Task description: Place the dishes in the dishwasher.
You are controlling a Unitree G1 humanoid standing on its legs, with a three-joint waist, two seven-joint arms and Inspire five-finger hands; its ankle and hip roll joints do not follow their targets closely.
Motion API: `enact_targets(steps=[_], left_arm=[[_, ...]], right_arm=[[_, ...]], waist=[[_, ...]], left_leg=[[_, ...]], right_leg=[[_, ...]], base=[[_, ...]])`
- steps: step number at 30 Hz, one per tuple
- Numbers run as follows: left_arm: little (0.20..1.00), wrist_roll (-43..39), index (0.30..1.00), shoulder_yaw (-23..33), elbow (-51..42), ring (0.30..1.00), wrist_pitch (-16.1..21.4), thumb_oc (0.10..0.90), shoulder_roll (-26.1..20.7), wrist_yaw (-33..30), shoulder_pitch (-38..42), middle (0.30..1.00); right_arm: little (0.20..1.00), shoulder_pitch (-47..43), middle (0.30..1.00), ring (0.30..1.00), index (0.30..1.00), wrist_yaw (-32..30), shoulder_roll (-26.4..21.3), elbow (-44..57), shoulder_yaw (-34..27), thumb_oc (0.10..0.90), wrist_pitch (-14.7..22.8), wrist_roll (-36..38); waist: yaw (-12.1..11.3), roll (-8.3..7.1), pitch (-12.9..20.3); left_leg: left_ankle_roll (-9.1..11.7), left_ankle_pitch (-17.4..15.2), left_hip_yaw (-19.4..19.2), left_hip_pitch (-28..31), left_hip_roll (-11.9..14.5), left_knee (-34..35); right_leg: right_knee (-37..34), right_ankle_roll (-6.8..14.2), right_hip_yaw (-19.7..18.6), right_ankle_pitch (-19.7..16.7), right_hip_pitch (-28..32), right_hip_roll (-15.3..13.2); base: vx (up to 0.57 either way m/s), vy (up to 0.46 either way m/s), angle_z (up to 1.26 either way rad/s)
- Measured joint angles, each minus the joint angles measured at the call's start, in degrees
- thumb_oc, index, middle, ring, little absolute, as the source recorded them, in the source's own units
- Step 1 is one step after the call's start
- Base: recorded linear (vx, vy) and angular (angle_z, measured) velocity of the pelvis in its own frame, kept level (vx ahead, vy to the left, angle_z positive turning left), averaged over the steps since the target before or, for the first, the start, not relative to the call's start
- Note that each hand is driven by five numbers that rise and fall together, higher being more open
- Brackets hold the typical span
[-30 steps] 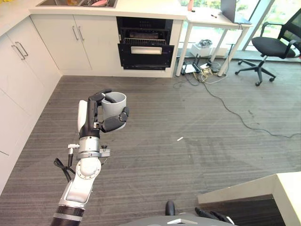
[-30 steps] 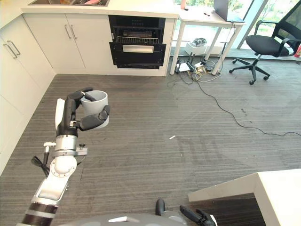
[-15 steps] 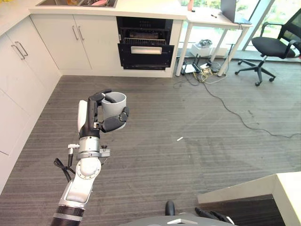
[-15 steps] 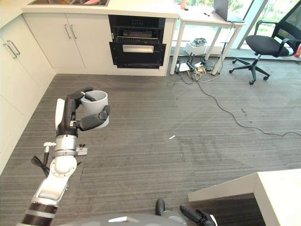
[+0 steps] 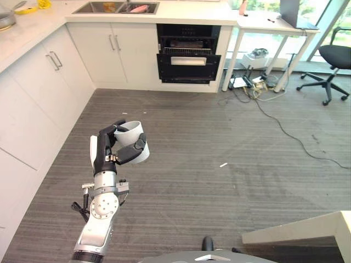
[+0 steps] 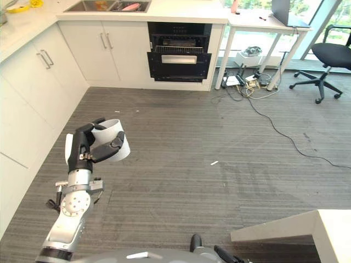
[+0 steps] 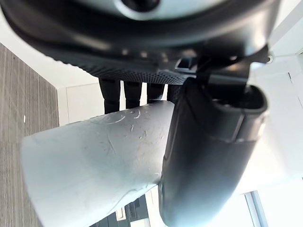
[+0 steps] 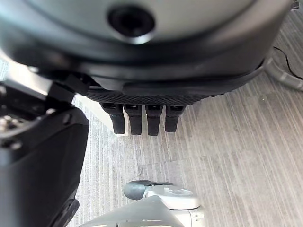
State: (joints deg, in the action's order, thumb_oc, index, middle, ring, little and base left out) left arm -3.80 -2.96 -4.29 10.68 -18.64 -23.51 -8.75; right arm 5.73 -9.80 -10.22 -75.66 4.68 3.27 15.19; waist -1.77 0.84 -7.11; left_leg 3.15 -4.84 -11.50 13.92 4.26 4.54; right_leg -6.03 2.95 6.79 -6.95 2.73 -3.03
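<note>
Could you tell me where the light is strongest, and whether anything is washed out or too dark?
Left eye view: daylight comes through the windows behind the table, top right; the open dishwasher is dark inside. Left wrist view: the background past the left robot hand and its cup is washed out white. Right wrist view: the floor is brighter at the left than at the right.

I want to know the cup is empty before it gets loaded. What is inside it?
The left robot hand grips the cup, which tilts away from the head camera. Its opening faces up and fingers curl over the rim, so the inside cannot be fully seen.
</note>
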Motion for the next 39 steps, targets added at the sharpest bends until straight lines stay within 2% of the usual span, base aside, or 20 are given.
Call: enact_targets(steps=[10, 13, 15, 17, 18, 19, 20, 22, 24, 26, 27, 28, 30, 31, 32, 33, 34, 35, 36, 39], left_arm=[[0.3, 0.93, 0.3, -0.57, 1.9, 0.3, -0.79, 0.4, 1.54, -2.67, 0.19, 0.3], [0.3, 1.12, 0.3, -0.16, 1.95, 0.3, -0.41, 0.4, 0.16, -3.35, 2.76, 0.3], [0.3, 1.09, 0.3, -0.47, 3.06, 0.3, -0.45, 0.4, -0.1, -3.5, 1.54, 0.3], [0.3, 1.04, 0.3, -1.19, 3.83, 0.3, -0.48, 0.4, 2.87, -3.21, 0.28, 0.3], [0.3, 1.05, 0.3, -1.12, 3.11, 0.3, -0.31, 0.4, 4.1, -3.27, 0.52, 0.3], [0.3, 1.12, 0.3, -1.19, 1.32, 0.3, -0.02, 0.4, 2.71, -3.29, 0.71, 0.3], [0.3, 2.29, 0.3, -2.14, 2.61, 0.3, 0.05, 0.4, 2.83, -2.82, 2.71, 0.3], [0.3, 2.79, 0.3, -2.07, 2.39, 0.3, 0.0, 0.4, 2.64, -3.03, 3.4, 0.3], [0.3, 3.1, 0.3, -2.17, 2.41, 0.3, -0.14, 0.4, 2.77, -3.19, 2.28, 0.3], [0.3, 3.15, 0.3, -2.38, 2.36, 0.3, -0.81, 0.4, 1.0, -3.09, 1.76, 0.3], [0.3, 3.14, 0.3, -2.06, 2.3, 0.3, -0.97, 0.4, -0.54, -3.23, 2.04, 0.3], [0.3, 3.18, 0.3, -2.15, 2.18, 0.3, -1.72, 0.4, -1.53, -3.51, 2.72, 0.3], [0.3, 3.76, 0.3, -2.89, 0.79, 0.3, -2.31, 0.4, -3.44, -2.97, 3.74, 0.3], [0.3, 4.43, 0.3, -3.5, -0.78, 0.3, -2.08, 0.4, -4.17, -3.06, 4.2, 0.3], [0.3, 4.73, 0.3, -4.66, -1.63, 0.3, -1.38, 0.4, -4.7, -3.21, 5.78, 0.3], [0.3, 5.21, 0.3, -4.46, -3.16, 0.3, -1.4, 0.4, -4.3, -3.52, 6.43, 0.3], [0.3, 6.04, 0.3, -4.89, -3.44, 0.3, -0.61, 0.4, -3.78, -4.69, 7.52, 0.3], [0.3, 6.97, 0.3, -4.95, -2.61, 0.3, -0.09, 0.4, -3.4, -4.68, 8.81, 0.3], [0.3, 7.3, 0.3, -5.69, -1.98, 0.3, -0.13, 0.4, -3.65, -3.92, 9.75, 0.3], [0.3, 8.24, 0.3, -5.88, -2.07, 0.3, -0.04, 0.4, -4.02, -2.15, 8.42, 0.3]], right_arm=[[0.9, 0.14, 0.9, 0.9, 0.9, -1.87, -0.87, 7.67, 3.5, 0.8, 1.38, -1.72], [0.9, -3.72, 0.9, 0.9, 0.9, -1.72, -0.7, 11.06, 3.85, 0.8, 3.81, -2.29], [0.9, -5.3, 0.9, 0.9, 0.9, -1.79, -1.32, 11.22, 5.12, 0.8, 4.25, -3.98], [0.9, -7.55, 0.9, 0.9, 0.9, -2.35, -3.5, 10.57, 7.91, 0.8, 4.42, -4.65], [0.9, -8.56, 0.9, 0.9, 0.9, -2.19, -3.98, 10.35, 7.83, 0.8, 4.27, -5.24], [0.9, -8.61, 0.9, 0.9, 0.9, -2.23, -2.97, 10.83, 7.82, 0.8, 3.94, -6.2], [0.9, -9.51, 0.9, 0.9, 0.9, -2.1, -2.66, 8.96, 9.52, 0.8, 3.73, -6.52], [0.9, -10.42, 0.9, 0.9, 0.9, -2.03, -1.71, 7.13, 11.48, 0.8, 3.73, -8.64], [0.9, -10.12, 0.9, 0.9, 0.9, -1.97, -1.46, 6.87, 11.71, 0.8, 3.48, -9.44], [0.9, -7.51, 0.9, 0.9, 0.9, -2.05, -0.31, 4.75, 12.63, 0.8, 3.43, -12.36], [0.9, -6.82, 0.9, 0.9, 0.9, -1.94, 0.19, 4.57, 12.5, 0.8, 3.21, -12.94], [0.9, -6.8, 0.9, 0.9, 0.9, -1.99, -0.15, 4.79, 12.2, 0.8, 3.31, -12.88], [0.9, -4.21, 0.9, 0.9, 0.9, -2.11, -0.38, 5.92, 10.66, 0.8, 3.22, -12.85], [0.9, -2.42, 0.9, 0.9, 0.9, -2.32, -0.1, 6.23, 10.5, 0.8, 3.11, -12.84], [0.9, -0.87, 0.9, 0.9, 0.9, -2.44, 0.28, 6.39, 9.93, 0.8, 2.69, -11.96], [0.9, -1.01, 0.9, 0.9, 0.9, -2.67, -0.21, 7.63, 9.96, 0.8, 2.79, -10.43], [0.9, -2.51, 0.9, 0.9, 0.9, -2.43, -0.64, 8.53, 7.82, 0.8, 3.76, -10.47], [0.9, -2.82, 0.9, 0.9, 0.9, -1.87, -2.14, 10.9, 7.18, 0.8, 4.36, -10.48], [0.9, -2.72, 0.9, 0.9, 0.9, -2.19, -2.99, 12.43, 7.33, 0.8, 4.54, -10.54], [0.9, -2.9, 0.9, 0.9, 0.9, -1.92, -2.92, 10.63, 8.38, 0.8, 3.88, -10.1]], waist=[[-1.03, 0.17, -0.06], [-3.7, -2.68, -4.1], [-4.73, -3.37, -4.86], [-5.58, -0.84, -5.05], [-7.02, 0.54, -5.37], [-7.24, -1.47, -5.69], [-7.21, -1.36, -6.64], [-9.48, -4.36, -7.39], [-10.32, -5.3, -7.07], [-10.7, -8.41, -5.13], [-10.2, -10.83, -3.87], [-9.08, -10.27, -3.89], [-6.25, -8.82, -3.6], [-4.66, -9.35, -3.21], [-3.33, -8.63, -3.06], [-2.81, -6.53, -3.33], [-0.96, -3.86, -4.29], [1.54, -0.51, -5.36], [3.18, 0.72, -5.49], [5.64, -2.25, -4.05]], left_leg=[[-0.53, 1.55, 4.2, -5.17, -0.35, -1.0], [3.93, -0.17, 5.18, -22.45, -0.48, -28.01], [6.97, 0.44, 6.42, -28.49, -0.15, -35.86], [5.67, 1.9, 0.08, -29.64, 2.4, -19.67], [5.77, 2.99, -0.19, -29.12, 4.02, -14.38], [6.25, 4.61, -1.3, -28.91, 3.21, -10.5], [5.41, 6.76, -2.48, -29.0, 4.81, -3.91], [2.85, 9.67, -4.23, -30.33, 3.49, 0.66], [2.02, 11.81, -4.95, -30.37, 3.72, -0.18], [-0.86, 14.92, -7.21, -28.78, 2.83, -5.84], [-2.76, 13.58, -8.8, -28.48, 1.43, -7.39], [-3.29, 12.1, -9.13, -27.12, 0.94, -7.49], [-4.54, 8.24, -8.46, -21.39, -0.39, -6.5], [-4.89, 6.66, -7.37, -20.0, -2.32, -7.38], [-6.7, 3.65, -4.3, -17.41, -3.36, -7.91], [-6.73, 2.24, -3.39, -16.88, -1.95, -9.02], [-6.33, 1.38, -1.24, -16.41, 0.39, -9.58], [-6.41, 1.32, 2.34, -15.11, 2.35, -8.35], [-7.02, 2.08, 5.67, -13.01, 1.79, -5.87], [-5.33, -2.71, 9.71, -4.57, -2.94, -2.35]], right_leg=[[-0.02, 0.06, 3.7, -0.61, -2.68, -1.11], [16.3, -5.02, 7.2, 7.56, -12.05, -2.47], [13.69, -5.44, 5.33, 9.45, -10.86, -2.15], [2.16, -1.17, 5.84, 10.91, -5.33, 1.19], [8.77, -2.17, 7.05, 11.4, -6.32, 1.98], [12.16, -3.06, 5.3, 14.54, -3.65, -0.32], [6.71, -3.33, 4.04, 14.01, 0.39, 2.6], [5.0, -3.41, 0.64, 12.86, 1.69, 1.68], [1.95, -2.96, -0.47, 13.27, 5.53, 1.48], [3.76, -0.64, -0.95, 17.06, 8.34, -1.83], [8.05, 0.84, -0.77, 18.03, 7.3, -3.49], [16.96, 1.9, 0.02, 18.21, 3.93, -4.07], [42.06, 11.04, -2.58, 12.02, -4.4, -7.04], [53.02, 11.38, -5.43, 7.53, -8.16, -8.69], [58.76, 10.87, -7.2, 5.85, -10.54, -7.73], [64.54, 11.91, -10.16, 4.79, -14.96, -3.72], [71.43, 10.04, -10.61, 6.08, -20.22, 2.61], [70.74, 8.48, -9.58, 8.31, -23.12, 7.3], [67.1, 7.12, -7.87, 9.85, -25.8, 8.65], [47.35, 3.32, -4.48, 12.06, -34.84, 1.27]], base=[[-0.07, -0.068, 0.22], [0.04, -0.075, 0.1], [0.31, -0.011, 0.0], [0.46, 0.029, -0.14], [0.47, 0.08, -0.2], [0.65, 0.13, 0.1], [0.48, 0.095, 0.23], [0.45, 0.085, -0.19], [0.47, 0.1, -0.47], [0.42, 0.225, -0.46], [0.5, 0.243, -0.33], [0.58, 0.271, -0.15], [0.48, 0.242, 0.24], [0.53, 0.259, 0.76], [0.75, 0.276, 0.68], [0.57, 0.128, 0.61], [0.59, 0.062, 0.66], [0.59, 0.061, 1.08], [0.41, 0.026, 1.17], [0.97, -0.166, 1.21]])
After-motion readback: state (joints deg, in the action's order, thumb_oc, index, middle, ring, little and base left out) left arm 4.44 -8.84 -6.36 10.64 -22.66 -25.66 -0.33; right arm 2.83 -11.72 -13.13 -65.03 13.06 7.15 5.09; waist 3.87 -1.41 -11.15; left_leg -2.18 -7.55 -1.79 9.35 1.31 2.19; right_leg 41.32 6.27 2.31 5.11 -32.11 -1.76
